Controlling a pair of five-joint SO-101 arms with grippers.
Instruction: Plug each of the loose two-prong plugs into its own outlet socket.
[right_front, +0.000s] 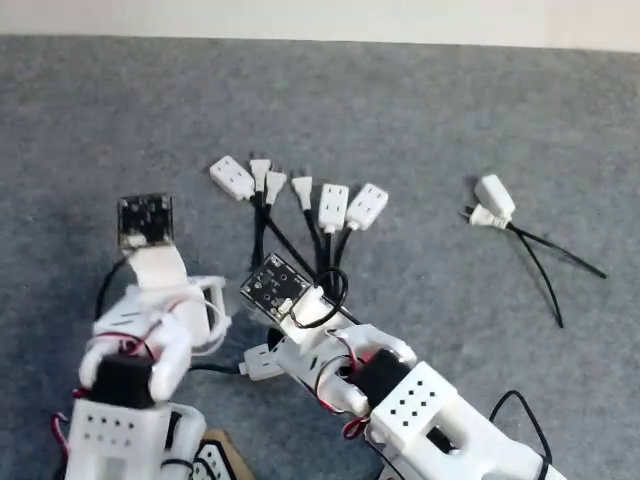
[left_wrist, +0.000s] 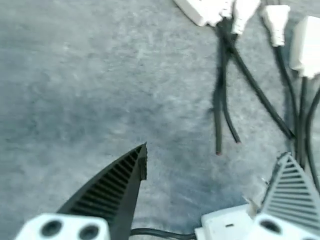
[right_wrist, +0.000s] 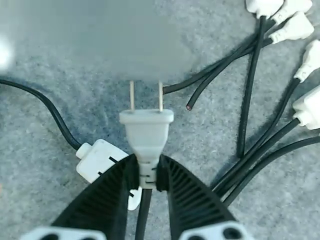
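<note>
**Your right claw (right_wrist: 147, 160) grips a white two-prong plug (right_wrist: 146, 127) by its neck, prongs pointing away from the arm.**

A loose white socket (right_wrist: 100, 161) lies on the grey bench (right_front: 450, 110) just beside the held plug. Your left claw (left_wrist: 215, 152) stands spread wide over the bench, holding nothing. Beyond both arms, a row of white plugs and sockets (right_front: 300, 190) fans out on black cords (right_front: 300, 245). Well to the right, a plug-and-socket pair (right_front: 490, 205) lies touching.
</note>
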